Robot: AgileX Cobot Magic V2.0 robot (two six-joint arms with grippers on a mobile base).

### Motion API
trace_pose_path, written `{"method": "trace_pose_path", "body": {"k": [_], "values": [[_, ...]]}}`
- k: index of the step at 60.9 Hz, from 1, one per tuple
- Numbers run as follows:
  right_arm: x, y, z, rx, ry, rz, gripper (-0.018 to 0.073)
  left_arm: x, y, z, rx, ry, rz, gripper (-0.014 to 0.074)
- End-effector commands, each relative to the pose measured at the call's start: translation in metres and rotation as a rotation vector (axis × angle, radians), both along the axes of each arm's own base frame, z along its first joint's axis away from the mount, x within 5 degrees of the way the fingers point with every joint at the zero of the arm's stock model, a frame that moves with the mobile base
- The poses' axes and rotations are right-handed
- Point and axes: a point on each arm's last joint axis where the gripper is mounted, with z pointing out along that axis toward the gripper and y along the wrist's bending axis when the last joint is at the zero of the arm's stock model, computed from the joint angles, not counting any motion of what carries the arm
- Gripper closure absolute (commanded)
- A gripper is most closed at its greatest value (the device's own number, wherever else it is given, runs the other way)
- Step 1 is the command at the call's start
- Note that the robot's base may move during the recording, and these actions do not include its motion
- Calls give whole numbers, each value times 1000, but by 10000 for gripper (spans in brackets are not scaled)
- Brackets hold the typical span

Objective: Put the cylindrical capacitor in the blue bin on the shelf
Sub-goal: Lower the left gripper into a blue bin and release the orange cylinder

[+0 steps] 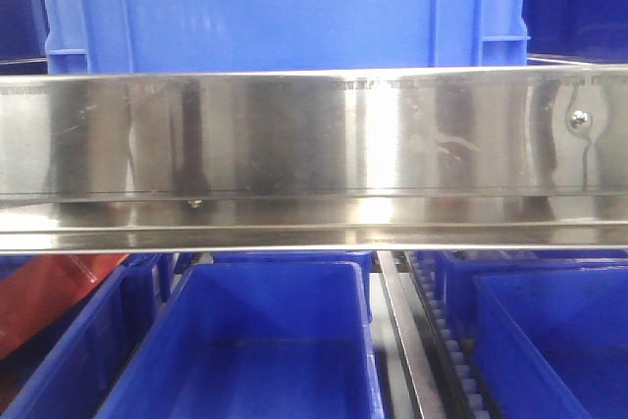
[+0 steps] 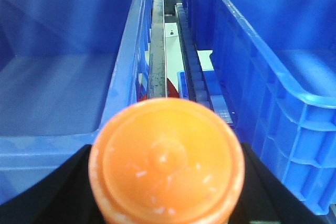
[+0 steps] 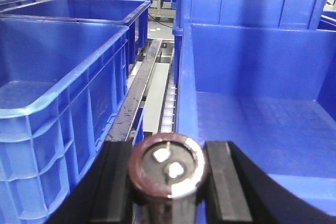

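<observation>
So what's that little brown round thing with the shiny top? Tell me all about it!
That is the capacitor, a short dark brown-maroon cylinder. Its top faces the camera: a shiny silver rim around a dark face with two pale metal stubs. The right gripper pinches it between two black pads, one on each side. It is not in a bin: one blue bin stands beyond it to the left, another to the right.

left gripper (image 2: 166, 187): 2 black fingers (image 2: 50, 198) closed on either side of an orange round-topped object (image 2: 166, 150) | right gripper (image 3: 168, 182): 2 black pads (image 3: 223, 182) clamped on the cylindrical capacitor (image 3: 168, 166), silver top facing the wrist camera
</observation>
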Motion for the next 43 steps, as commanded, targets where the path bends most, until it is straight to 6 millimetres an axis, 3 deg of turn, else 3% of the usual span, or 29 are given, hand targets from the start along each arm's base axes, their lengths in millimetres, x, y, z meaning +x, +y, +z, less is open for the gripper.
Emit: {"method": "trace_pose_path", "body": {"k": [1,43], "values": [[-1,0,3,-1,-36,0,690,0,-1,2,-3,-24,-9,707],[-1,0,4,0,-41,0,690,2,-2,6,-8,-72,-14,707]]}}
